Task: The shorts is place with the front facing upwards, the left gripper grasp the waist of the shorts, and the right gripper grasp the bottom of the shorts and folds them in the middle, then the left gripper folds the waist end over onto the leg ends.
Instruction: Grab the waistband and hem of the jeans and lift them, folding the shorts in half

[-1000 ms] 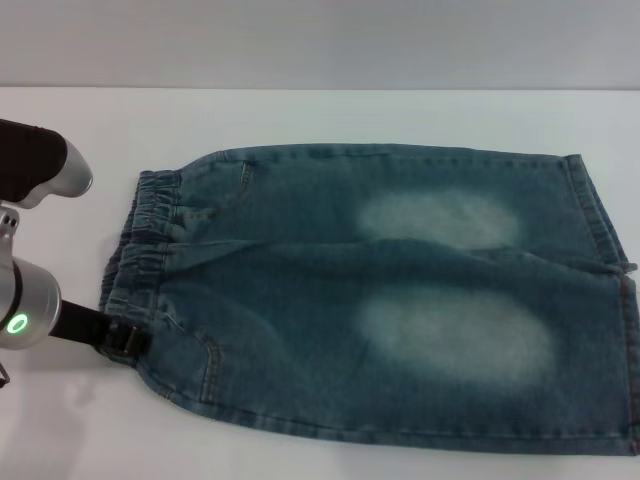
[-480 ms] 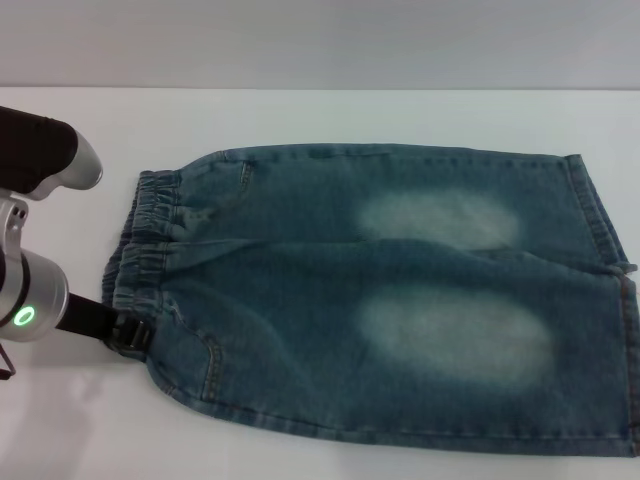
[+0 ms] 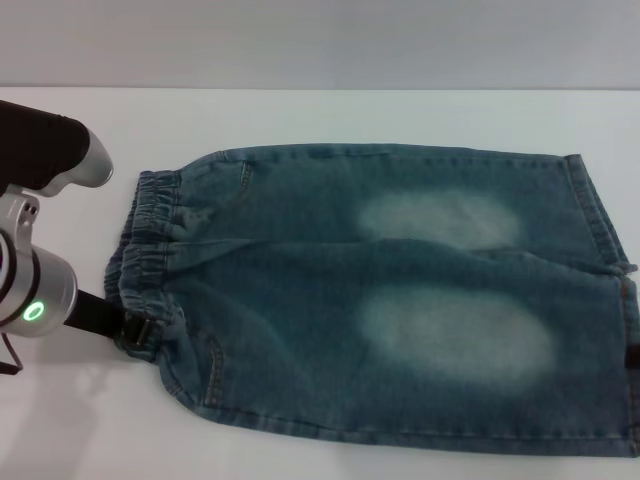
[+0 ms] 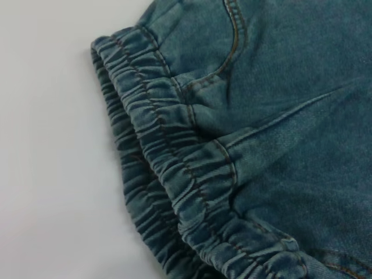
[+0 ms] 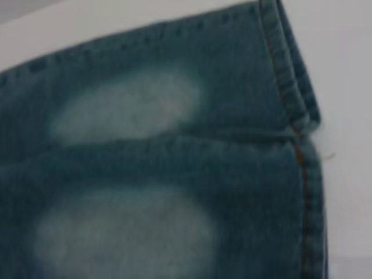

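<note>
Table (image 3: 330, 115): plain white surface, spreading under and around the fingers.
Wall (image 3: 320, 40): pale grey, beyond the table's far edge.

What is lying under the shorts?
The shorts lie flat on the white table, which shows around them. The left gripper is at the waist of the shorts. Anything beneath the denim is covered.
</note>
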You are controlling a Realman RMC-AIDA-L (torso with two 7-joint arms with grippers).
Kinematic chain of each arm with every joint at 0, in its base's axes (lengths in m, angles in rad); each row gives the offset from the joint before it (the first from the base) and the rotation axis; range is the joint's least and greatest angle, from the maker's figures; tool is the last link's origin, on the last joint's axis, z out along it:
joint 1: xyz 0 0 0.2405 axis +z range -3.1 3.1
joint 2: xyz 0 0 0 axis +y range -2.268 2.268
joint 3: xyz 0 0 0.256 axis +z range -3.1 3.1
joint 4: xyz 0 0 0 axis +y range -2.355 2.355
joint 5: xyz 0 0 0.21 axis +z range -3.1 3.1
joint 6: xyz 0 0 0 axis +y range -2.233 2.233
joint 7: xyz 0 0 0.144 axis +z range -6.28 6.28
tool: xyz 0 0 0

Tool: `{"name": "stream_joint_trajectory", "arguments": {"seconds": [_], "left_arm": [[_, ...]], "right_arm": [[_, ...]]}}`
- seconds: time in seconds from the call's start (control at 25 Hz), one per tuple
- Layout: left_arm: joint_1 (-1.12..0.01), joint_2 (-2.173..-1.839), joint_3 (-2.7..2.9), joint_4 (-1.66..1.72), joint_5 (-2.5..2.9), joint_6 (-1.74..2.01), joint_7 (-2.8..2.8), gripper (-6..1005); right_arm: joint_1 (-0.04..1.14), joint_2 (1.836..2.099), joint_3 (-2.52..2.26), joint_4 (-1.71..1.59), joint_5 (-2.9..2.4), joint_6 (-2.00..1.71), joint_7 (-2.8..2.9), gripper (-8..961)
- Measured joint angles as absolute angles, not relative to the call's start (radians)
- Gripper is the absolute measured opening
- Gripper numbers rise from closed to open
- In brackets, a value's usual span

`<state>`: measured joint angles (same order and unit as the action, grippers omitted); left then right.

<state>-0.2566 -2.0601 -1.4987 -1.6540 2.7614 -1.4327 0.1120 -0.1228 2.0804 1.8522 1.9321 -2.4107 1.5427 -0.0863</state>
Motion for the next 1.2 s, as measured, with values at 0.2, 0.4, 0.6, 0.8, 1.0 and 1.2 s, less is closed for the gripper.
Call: {"name": "stream_joint_trajectory", "arguments": {"seconds": [0.2,0.4,0.6,0.8,1.0,1.2], "left_arm": [[-0.269,-2.06,-1.499,-1.653,2.762,-1.432,0.109,152],[-0.275,-2.06,-1.499,-1.652,2.761,-1.433,0.108,122],[-0.276,-2.06,-1.499,-1.652,2.756,-1.433,0.108,96],[-0.276,-2.06,-1.499,-1.652,2.756,-1.433,0.107,61],[-0.277,-2.06,-1.499,-1.652,2.756,-1.433,0.107,61],[-0.279,-2.06,-1.499,-1.65,2.757,-1.433,0.107,61]], "right_arm": [[-0.13,2.08,1.808,1.896,-2.445,1.542,-0.085,826],[-0.131,2.08,1.789,1.867,-2.447,1.535,-0.083,826],[-0.13,2.08,1.789,1.867,-2.447,1.534,-0.082,826],[-0.128,2.08,1.789,1.867,-2.447,1.533,-0.082,826],[-0.126,2.08,1.783,1.858,-2.447,1.531,-0.082,825],[-0.125,2.08,1.779,1.843,-2.447,1.528,-0.081,825]]}}
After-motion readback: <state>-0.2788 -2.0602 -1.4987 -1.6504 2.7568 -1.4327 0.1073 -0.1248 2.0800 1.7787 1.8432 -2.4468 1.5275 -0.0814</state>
